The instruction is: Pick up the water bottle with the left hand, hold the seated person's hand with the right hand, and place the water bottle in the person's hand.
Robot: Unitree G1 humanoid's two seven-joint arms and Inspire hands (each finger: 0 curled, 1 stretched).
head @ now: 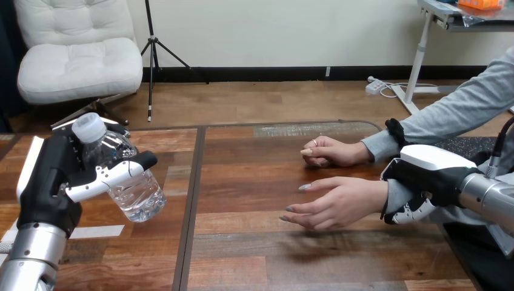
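Note:
A clear plastic water bottle (124,176) with a white cap is lifted above the table at the left, tilted with its cap toward the upper left. My left hand (57,179) is shut on it, thumb across its front. At the right, my right hand (427,179) is curled round the wrist of the person's nearer hand (330,203), which hovers over the table, fingers out toward the left. The person's other hand (330,151) rests on the table just behind it, loosely closed.
The wooden table (254,242) has a dark seam running front to back left of centre. A strip of white tape (97,231) lies on the table below the bottle. The person's grey sleeves (448,112) come in from the right edge.

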